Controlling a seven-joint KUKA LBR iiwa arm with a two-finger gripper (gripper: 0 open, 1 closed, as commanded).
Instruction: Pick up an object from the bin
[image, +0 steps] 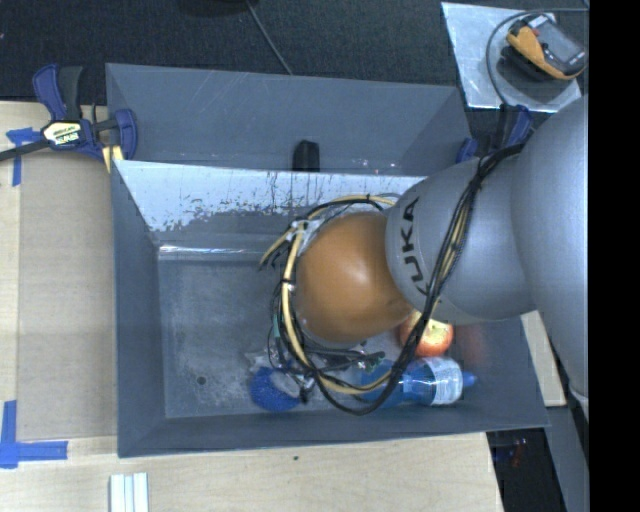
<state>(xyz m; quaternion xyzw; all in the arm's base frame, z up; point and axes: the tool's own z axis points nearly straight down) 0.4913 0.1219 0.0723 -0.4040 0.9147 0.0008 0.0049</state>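
Note:
My gripper (281, 364) is low in the bin's front middle, mostly hidden under the arm's orange cover and cables. Just in front of it, touching or nearly so, lies a small blue rounded thing (267, 394) on the bin floor. To the right lies a blue plastic bottle (428, 384) with a whitish label, on its side along the front wall. Behind the bottle sits a red and orange apple-like ball (434, 339), partly covered by the arm.
The arm reaches in from the right and covers the bin's middle and right. Bare grey floor lies to the left of the gripper. The bin's sloping walls rise close in front and at the left.

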